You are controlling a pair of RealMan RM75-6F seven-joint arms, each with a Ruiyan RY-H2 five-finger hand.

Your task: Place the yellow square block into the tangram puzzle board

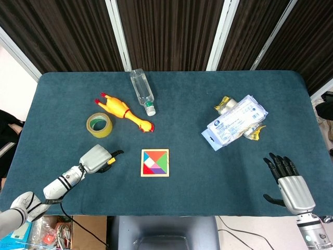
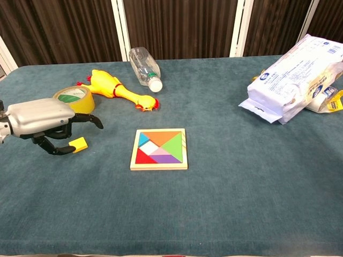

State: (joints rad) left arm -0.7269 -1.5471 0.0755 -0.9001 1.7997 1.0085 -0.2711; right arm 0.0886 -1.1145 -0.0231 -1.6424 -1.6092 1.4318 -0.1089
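The yellow square block (image 2: 81, 143) lies on the blue cloth left of the tangram puzzle board (image 2: 159, 149), a wooden frame filled with coloured pieces. My left hand (image 2: 45, 122) hovers right at the block, fingers arched over it and thumb low beside it. The block still rests on the cloth, with no firm grip showing. In the head view, my left hand (image 1: 96, 159) covers most of the block (image 1: 111, 161), just left of the board (image 1: 155, 163). My right hand (image 1: 289, 182) hovers at the front right edge, fingers spread, holding nothing.
A yellow tape roll (image 2: 75, 101), a rubber chicken (image 2: 118, 88) and a lying plastic bottle (image 2: 143, 67) sit behind the block. A white packet (image 2: 292, 64) with yellow wrappers (image 1: 225, 104) lies at the right.
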